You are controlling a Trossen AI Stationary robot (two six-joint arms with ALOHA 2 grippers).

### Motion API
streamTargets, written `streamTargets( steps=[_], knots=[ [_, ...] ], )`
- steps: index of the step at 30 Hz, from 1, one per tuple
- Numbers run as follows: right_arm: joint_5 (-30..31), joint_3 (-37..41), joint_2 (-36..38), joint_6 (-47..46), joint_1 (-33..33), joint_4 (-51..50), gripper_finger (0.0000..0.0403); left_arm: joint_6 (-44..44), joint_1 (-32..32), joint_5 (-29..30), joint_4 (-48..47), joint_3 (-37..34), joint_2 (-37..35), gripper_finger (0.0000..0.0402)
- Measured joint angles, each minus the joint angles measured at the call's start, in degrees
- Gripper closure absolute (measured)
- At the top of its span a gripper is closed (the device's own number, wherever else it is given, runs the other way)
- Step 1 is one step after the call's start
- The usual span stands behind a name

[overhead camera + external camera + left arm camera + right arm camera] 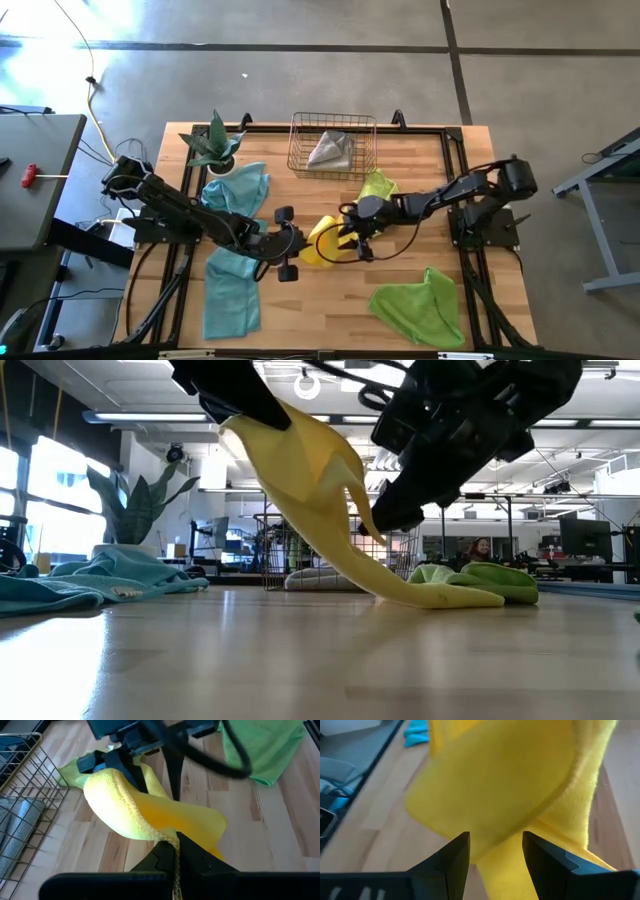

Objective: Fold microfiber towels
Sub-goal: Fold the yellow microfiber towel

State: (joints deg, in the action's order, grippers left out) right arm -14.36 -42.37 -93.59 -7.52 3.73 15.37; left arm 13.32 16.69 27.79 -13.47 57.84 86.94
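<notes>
Where the two arms meet over the middle of the bench, the left gripper (172, 851) is pinched tight on a thin edge of the yellow towel (322, 243), its dark fingers closed with the fuzzy hem running down between them. Just beside it, the right gripper (495, 851) stands with its fingers partly open, the yellow cloth lying in front of and between them; whether they press on it cannot be told. This towel is soft, nubbly microfiber with a thick looped border, lifted into a rounded drape at the left gripper and trailing down in a long tongue to the pale wooden bench (400, 300), as the low view shows. Its low end lies against a lime green towel (378, 186) bunched near the wire basket (333, 147). That basket, of thin brassy wire, stands at the far edge and holds a crumpled grey towel (332, 150). A second lime green towel (420, 305) lies loosely heaped toward the near right corner. Two teal towels lie rumpled on the left side, one (237, 189) beside the spiky potted plant (213, 145), the other (231, 287) nearer the front edge. No readable writing shows on any of the cloths.
</notes>
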Motion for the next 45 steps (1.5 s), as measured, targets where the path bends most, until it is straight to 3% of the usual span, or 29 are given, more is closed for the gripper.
streamTargets(
  steps=[14,24,40,45],
  knots=[
    [-8.12,0.02,-5.52,-1.49,0.90,9.84,0.0231,-0.02,0.00,1.53,-0.67,0.00,0.00,0.0401],
    [-8.25,0.02,-5.52,-6.77,3.10,10.36,0.0286,-0.39,0.26,1.31,-2.21,0.00,0.00,0.0401],
    [-5.03,0.02,-5.42,-20.35,3.51,20.52,0.0290,-0.47,2.24,2.48,-4.19,0.00,0.00,0.0401],
    [0.02,0.02,-5.41,-22.60,5.04,21.14,0.0291,-0.07,2.21,5.39,-4.33,0.00,0.00,0.0401]
  ],
)
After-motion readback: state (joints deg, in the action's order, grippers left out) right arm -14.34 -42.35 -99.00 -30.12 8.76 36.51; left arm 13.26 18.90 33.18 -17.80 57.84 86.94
